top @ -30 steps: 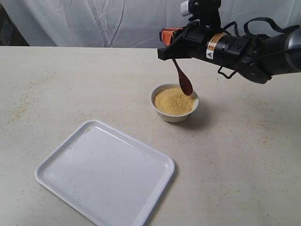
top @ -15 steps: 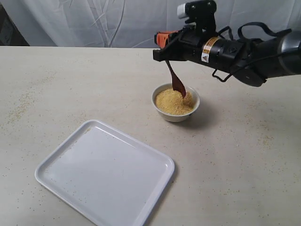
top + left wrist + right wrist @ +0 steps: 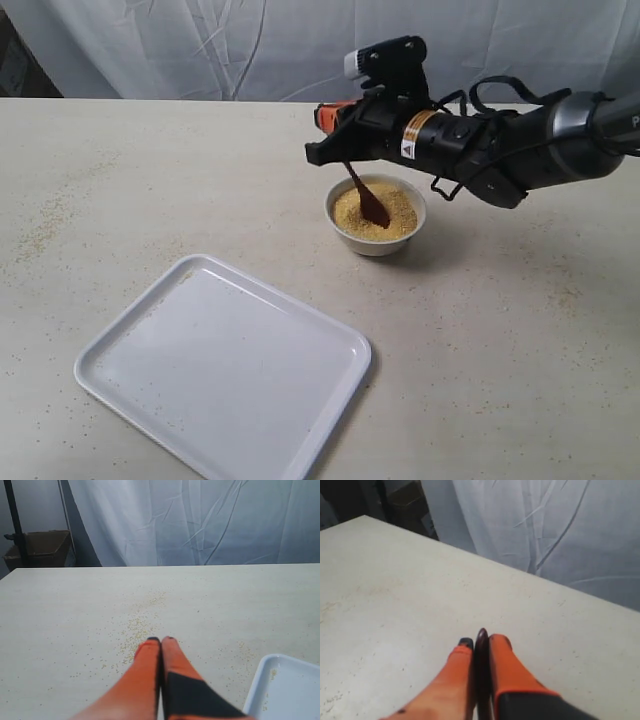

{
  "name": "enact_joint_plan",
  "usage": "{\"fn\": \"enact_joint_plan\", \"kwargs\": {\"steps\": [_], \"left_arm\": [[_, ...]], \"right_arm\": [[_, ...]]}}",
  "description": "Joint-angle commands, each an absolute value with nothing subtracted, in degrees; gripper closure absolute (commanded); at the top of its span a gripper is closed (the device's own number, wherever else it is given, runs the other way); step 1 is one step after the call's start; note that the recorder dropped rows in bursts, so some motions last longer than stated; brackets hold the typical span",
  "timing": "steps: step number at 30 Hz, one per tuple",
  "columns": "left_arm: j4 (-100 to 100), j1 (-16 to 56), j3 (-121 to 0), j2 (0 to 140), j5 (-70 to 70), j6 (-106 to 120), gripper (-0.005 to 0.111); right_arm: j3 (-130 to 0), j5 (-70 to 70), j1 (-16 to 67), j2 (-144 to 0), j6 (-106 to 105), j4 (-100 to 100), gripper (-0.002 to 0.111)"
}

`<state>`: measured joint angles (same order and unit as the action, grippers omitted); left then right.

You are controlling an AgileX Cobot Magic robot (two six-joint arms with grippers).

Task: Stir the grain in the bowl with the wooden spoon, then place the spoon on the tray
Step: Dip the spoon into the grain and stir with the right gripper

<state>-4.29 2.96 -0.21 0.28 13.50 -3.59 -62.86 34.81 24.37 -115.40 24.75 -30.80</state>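
The small white bowl (image 3: 376, 215) stands on the table, filled with yellow-orange grain (image 3: 392, 208). The dark wooden spoon (image 3: 366, 200) hangs tilted from my right gripper (image 3: 335, 150), its oval end dipped into the grain. That gripper is shut on the handle; in the right wrist view the handle's end (image 3: 481, 652) shows between the orange fingers of the right gripper (image 3: 481, 643). The white tray (image 3: 225, 365) lies at the front left with nothing on it. My left gripper (image 3: 161, 640) is shut and holds nothing, above the table beside a corner of the tray (image 3: 285, 687).
Spilled grains (image 3: 137, 627) lie scattered on the table surface near the left gripper and along the table's left side (image 3: 45, 225). A white cloth backdrop (image 3: 200, 45) hangs behind the table. A box (image 3: 37, 547) stands beyond the table's far edge.
My right gripper has moved down and to the left with the spoon. The spoon's oval end went from the bowl's right rim into the grain near the middle.
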Motion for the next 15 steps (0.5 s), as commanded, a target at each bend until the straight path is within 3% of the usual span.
{"fn": "enact_joint_plan", "kwargs": {"steps": [1,8,15], "left_arm": [[-4.13,2.92,0.0,0.0,13.23,-3.79,0.107],[-4.13,2.92,0.0,0.0,13.23,-3.79,0.107],[-4.13,2.92,0.0,0.0,13.23,-3.79,0.107]], "right_arm": [[-63.15,35.45,23.79,-111.36,19.87,-26.5,0.108],[-63.15,32.05,23.43,-111.81,12.94,-25.73,0.108],[-63.15,32.08,24.06,-116.88,19.73,-24.84,0.108]]}}
